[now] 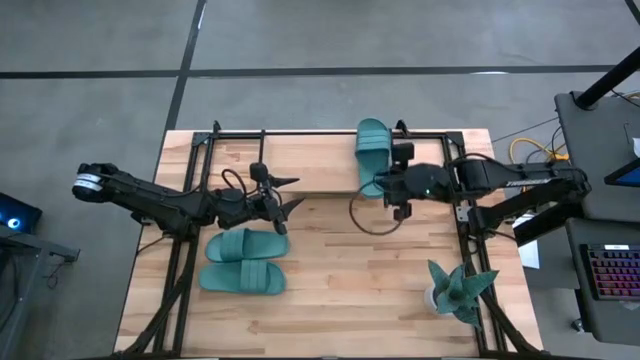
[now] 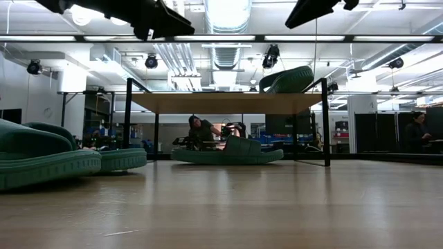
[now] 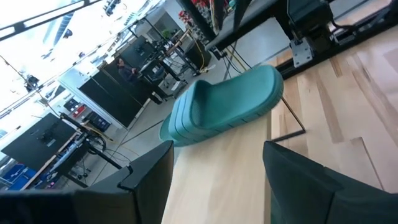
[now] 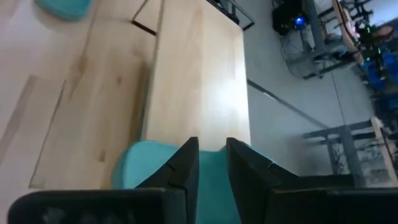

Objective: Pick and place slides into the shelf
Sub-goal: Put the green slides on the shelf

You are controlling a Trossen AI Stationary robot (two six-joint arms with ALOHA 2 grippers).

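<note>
Right gripper (image 1: 392,189) is positioned at the near end of a teal-green ribbed rubber slide (image 1: 372,150) lying lengthwise across the light-wood shelf board (image 1: 310,162); fingers are nearly closed

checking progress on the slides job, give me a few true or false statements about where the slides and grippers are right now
1. One slide lies on the shelf top board. True.
2. Two slides lie side by side on the table, outside the shelf. True.
3. The left gripper holds a slide. False: its open fingers hold nothing.
4. The right gripper is by the plant. False: it is at the slide on the shelf.
5. A slide lies under the shelf. True.
</note>
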